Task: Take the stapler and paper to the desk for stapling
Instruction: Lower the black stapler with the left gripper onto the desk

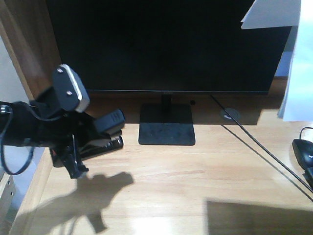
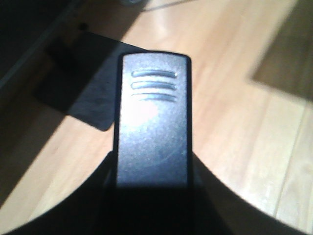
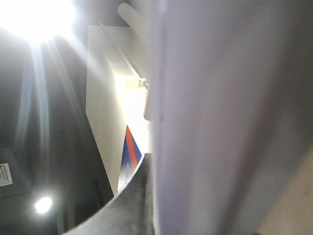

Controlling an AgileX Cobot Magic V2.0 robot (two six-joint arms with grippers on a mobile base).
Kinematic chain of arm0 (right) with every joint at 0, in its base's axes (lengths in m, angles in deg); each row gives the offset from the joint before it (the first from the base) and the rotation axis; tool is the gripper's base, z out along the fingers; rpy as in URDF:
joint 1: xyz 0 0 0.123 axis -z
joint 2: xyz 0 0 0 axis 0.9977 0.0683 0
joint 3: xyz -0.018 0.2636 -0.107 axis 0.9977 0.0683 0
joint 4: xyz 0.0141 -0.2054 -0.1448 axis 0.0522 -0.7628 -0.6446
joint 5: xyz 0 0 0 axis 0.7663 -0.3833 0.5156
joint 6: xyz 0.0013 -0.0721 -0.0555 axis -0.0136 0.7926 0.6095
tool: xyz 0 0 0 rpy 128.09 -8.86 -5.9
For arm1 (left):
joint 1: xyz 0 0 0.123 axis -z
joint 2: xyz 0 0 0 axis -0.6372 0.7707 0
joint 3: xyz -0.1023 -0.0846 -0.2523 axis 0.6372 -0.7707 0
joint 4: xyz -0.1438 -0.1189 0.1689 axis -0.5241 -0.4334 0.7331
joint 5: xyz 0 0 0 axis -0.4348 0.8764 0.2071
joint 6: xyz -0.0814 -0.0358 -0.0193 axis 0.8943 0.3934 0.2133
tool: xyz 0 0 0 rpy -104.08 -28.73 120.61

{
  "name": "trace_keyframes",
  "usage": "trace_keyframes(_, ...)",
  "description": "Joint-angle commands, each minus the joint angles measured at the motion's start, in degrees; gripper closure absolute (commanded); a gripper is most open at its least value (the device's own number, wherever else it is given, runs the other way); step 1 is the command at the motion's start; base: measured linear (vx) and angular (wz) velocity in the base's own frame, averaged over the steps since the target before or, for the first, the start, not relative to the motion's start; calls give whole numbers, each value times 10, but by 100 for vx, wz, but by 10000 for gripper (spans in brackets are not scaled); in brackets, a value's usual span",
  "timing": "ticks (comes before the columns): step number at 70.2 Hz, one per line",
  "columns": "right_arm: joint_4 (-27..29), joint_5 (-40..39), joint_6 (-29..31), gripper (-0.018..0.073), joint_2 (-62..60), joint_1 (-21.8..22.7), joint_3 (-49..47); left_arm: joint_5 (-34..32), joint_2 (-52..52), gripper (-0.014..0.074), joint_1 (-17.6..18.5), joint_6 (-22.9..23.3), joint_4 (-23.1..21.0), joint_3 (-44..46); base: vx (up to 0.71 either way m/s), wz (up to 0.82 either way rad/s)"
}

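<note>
Stapler [image 2: 152, 127], rigid and slick-topped, sits pinched by its sides in the left hand [image 1: 108, 131] over the counter [image 1: 195, 186] at 9 o'clock. Paper [image 1: 297, 73], light, floppy, best held by an edge, hangs at 2 o'clock; right hand's state: cannot tell.

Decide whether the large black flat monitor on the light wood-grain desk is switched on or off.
Appears off: the large black monitor shows a uniformly dark screen, no picture.
</note>
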Motion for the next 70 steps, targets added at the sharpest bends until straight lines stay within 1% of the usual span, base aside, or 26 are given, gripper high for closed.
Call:
trace_keyframes(1,-9,-19,6,565,5,2,-13,6,16,603,-1,-92,-92,20,0,0)
trace_keyframes(2,-9,-19,6,565,5,2,-13,10,21,603,-1,-115,-100,20,0,0)
trace_keyframes(5,-9,-19,6,565,5,2,-13,22,36,603,-1,-162,-120,20,0,0)
trace_keyframes(6,-9,-18,6,565,5,2,-13,26,41,603,-1,-171,-126,20,0,0)
trace_keyframes(8,-9,-18,6,565,5,2,-13,34,51,603,0,-212,-137,20,0,0)
trace_keyframes(9,-9,-18,6,565,5,2,-13,35,55,603,0,-220,-139,20,0,0)
trace_keyframes(11,-9,-18,6,565,5,2,-13,44,65,603,1,-252,-149,20,0,0)
trace_keyframes(12,-9,-18,6,565,5,2,-13,48,70,603,1,-275,-153,20,0,0)
trace_keyframes(13,-9,-18,6,565,5,2,-13,49,75,603,1,-282,-155,20,0,0)
trace_keyframes(20,-9,-18,6,565,5,2,-13,71,107,603,1,-371,-183,20,0,0)
trace_keyframes(25,-9,-18,6,565,5,2,-13,82,128,603,1,-411,-210,20,0,0)
trace_keyframes(32,-9,-18,6,565,5,2,-13,97,157,603,1,-411,-245,24,0,0)
trace_keyframes(36,-9,-18,6,565,5,2,-13,111,173,603,3,-411,-254,31,0,0)
trace_keyframes(45,-9,-18,6,565,5,2,-13,125,208,603,16,-411,-261,56,0,0)
trace_keyframes(56,-9,-18,6,565,5,2,-13,126,257,603,36,-411,-262,91,0,0)
trace_keyframes(70,-9,-18,6,565,5,2,-13,123,304,603,52,-411,-292,109,0,0)
